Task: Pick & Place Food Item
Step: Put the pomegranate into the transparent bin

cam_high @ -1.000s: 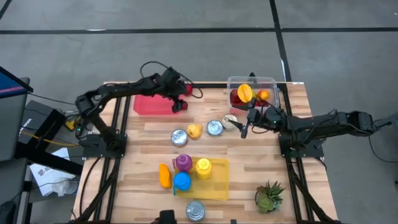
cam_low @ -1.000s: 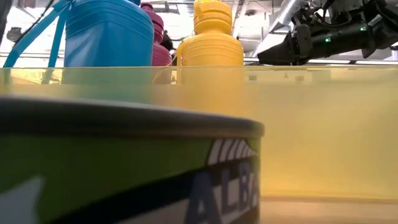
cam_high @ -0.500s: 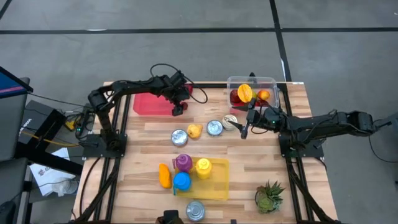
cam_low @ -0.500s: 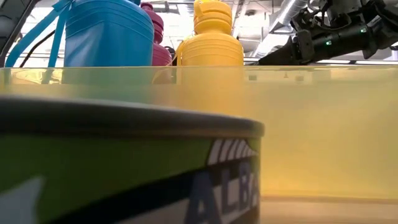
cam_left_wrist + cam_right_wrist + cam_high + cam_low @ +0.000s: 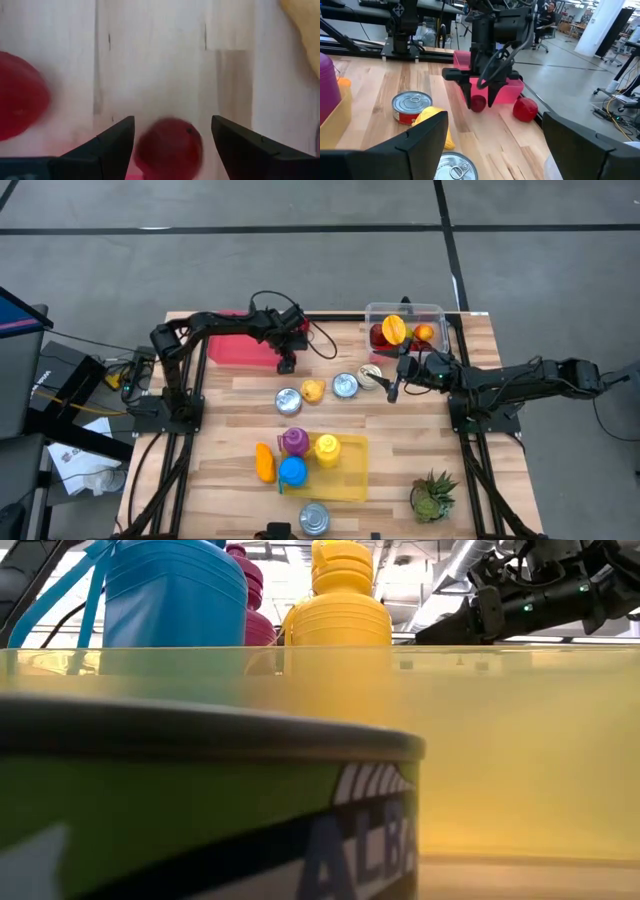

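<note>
A small red ball-shaped food item (image 5: pixel 169 152) (image 5: pixel 478 103) seems to rest on the wooden table just right of the red tray (image 5: pixel 235 348). My left gripper (image 5: pixel 285 364) (image 5: pixel 172 120) points steeply down over it, open, with one finger on each side. A gap shows beside one finger. A second, larger red item (image 5: pixel 20 107) (image 5: pixel 525 110) lies on the wood close by. My right gripper (image 5: pixel 392 390) (image 5: pixel 495 114) hovers level near the table's middle right, pointing toward the left arm. It is open with nothing between its fingers. My left gripper straddles the red ball from above. One finger (image 5: pixel 117 142) meets the ball's outline and the other stands clear of it. Whether any finger touches the ball, I cannot tell.
Three cans (image 5: pixel 288 400) (image 5: pixel 345 385) and a yellow food item (image 5: pixel 313 390) lie mid-table. A clear bin (image 5: pixel 432 310) with orange fruit stands far right. A yellow tray (image 5: pixel 350 480) of bottles, a can (image 5: pixel 313 518) and a plant (image 5: pixel 432 495) sit near the front.
My left gripper has come down from the red tray's right end toward the table's near edge. It has tipped to point more steeply downward and now stands low over the wood around the red ball.
</note>
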You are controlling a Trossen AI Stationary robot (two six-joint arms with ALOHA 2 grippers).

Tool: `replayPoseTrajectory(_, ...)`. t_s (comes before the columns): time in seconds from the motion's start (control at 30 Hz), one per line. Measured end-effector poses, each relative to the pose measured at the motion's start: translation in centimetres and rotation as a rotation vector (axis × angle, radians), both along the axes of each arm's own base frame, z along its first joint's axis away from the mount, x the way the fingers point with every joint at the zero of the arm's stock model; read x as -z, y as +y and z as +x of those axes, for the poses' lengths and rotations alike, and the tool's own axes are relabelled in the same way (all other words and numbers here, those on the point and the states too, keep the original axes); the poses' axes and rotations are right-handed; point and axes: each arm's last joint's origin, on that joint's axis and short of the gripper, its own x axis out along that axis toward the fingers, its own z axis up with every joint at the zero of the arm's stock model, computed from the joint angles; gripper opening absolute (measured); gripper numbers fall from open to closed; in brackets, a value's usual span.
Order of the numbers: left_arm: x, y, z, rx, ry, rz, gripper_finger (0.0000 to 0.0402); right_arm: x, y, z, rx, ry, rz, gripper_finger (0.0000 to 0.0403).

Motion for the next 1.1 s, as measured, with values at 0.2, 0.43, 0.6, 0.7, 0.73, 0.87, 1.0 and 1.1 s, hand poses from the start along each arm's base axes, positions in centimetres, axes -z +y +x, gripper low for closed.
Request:
replayPoseTrajectory(0.2, 0.2, 0.1, 0.1, -0.01, 0.027, 0.05, 0.0255, 0.0, -0.1, 0.0, 0.005, -0.002, -0.003, 0.0312)
replayPoseTrajectory(0.43, 0.1, 0.2, 0.4, -0.014, 0.012, 0.086, 0.0199, 0.0, -0.3, 0.0, 0.015, -0.002, -0.003, 0.0312)
replayPoseTrajectory(0.6, -0.1, -0.1, 1.1, 0.001, -0.032, 0.112, 0.0109, 0.0, -0.3, 0.0, 0.015, -0.001, -0.003, 0.0312)
replayPoseTrajectory(0.7, -0.2, -0.4, 1.5, 0.011, -0.054, 0.124, 0.0049, 0.0, -0.3, -0.1, 0.015, 0.003, 0.0, 0.0312)
replayPoseTrajectory(0.73, -0.2, -0.4, 1.6, 0.013, -0.057, 0.126, 0.0031, 0.0, -0.3, -0.1, 0.015, 0.004, 0.0, 0.0312)
replayPoseTrajectory(0.87, -0.6, -0.8, 1.5, 0.01, -0.036, 0.136, 0.0011, 0.1, -0.3, -0.1, 0.015, 0.016, 0.002, 0.0312)
replayPoseTrajectory(1.0, -2.1, -1.1, 0.8, -0.001, -0.022, 0.159, 0.0058, 0.2, -0.2, -0.1, 0.014, 0.028, 0.004, 0.0312)
replayPoseTrajectory(1.1, -3.3, -1.4, 0.3, 0.001, -0.036, 0.162, 0.0116, 0.2, -0.2, -0.1, 0.014, 0.028, 0.004, 0.0312)
